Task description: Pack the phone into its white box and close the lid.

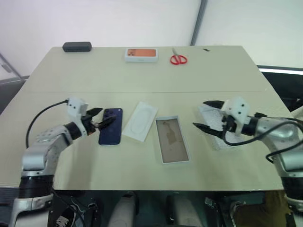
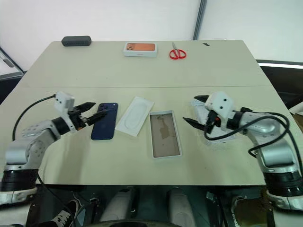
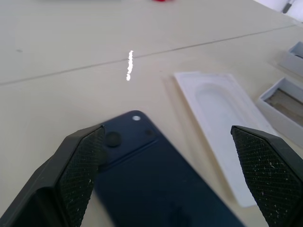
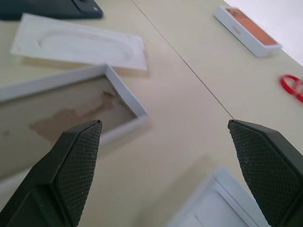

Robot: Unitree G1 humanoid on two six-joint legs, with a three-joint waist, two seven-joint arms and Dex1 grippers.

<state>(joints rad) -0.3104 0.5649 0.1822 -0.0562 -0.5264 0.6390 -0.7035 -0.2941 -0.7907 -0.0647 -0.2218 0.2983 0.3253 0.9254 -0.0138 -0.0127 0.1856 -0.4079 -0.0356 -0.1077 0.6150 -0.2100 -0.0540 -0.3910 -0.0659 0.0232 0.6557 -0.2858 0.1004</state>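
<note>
White box near front edge, phone leftward

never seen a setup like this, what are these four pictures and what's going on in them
A two-armed humanoid robot stands at a table. Two pictures come from cameras in its head, looking down; two come from cameras on its wrists, looking out between black fingers. The left end effector is open at the dark blue phone. The right end effector is open over the white lid. Neither holds anything. Between them lie a flat white insert card and the white box, empty. At the far edge: an orange-pictured box, red scissors, a black case.
</note>
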